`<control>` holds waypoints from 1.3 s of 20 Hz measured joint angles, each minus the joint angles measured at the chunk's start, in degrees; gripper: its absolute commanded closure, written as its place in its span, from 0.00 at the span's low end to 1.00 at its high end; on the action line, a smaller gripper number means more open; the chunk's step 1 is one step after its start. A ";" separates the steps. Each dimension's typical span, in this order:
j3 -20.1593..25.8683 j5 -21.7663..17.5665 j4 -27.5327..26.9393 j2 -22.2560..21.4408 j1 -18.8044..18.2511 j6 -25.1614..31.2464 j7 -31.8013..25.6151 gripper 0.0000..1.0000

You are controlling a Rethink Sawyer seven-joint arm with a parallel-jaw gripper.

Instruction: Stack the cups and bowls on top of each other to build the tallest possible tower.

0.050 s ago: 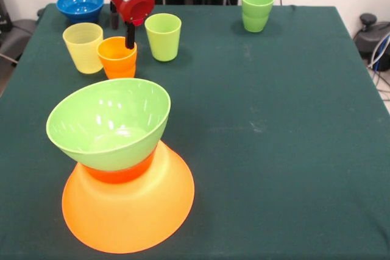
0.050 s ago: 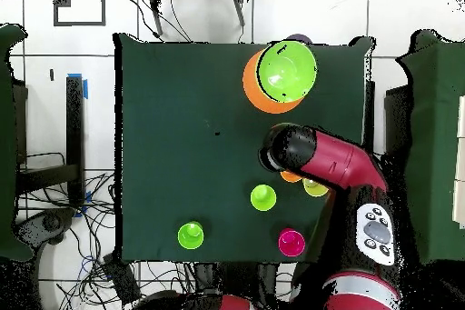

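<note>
Here, fingers (image 1: 122,27) over orange cup (image 1: 117,56)

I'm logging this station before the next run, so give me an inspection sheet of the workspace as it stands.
Surface: dark green cloth on the table, flat, faint pale marks.
Tower: inverted large orange bowl as base, small orange-red bowl on it, lime green bowl on top, tilted.
Loose cups: yellow cup, orange cups nested, lime cup, green cups nested at the far side.
Loose bowl: blue bowl at a far corner.
Clutter: nothing seen.
Gripper: gripper at the orange cups' rim, one finger dipping inside; open.
Cables: tangles on the floor beside the table.
Surroundings: white tiled floor.
</note>
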 measured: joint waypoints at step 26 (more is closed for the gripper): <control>2.58 -0.74 0.77 1.73 -0.70 -4.13 0.00 0.00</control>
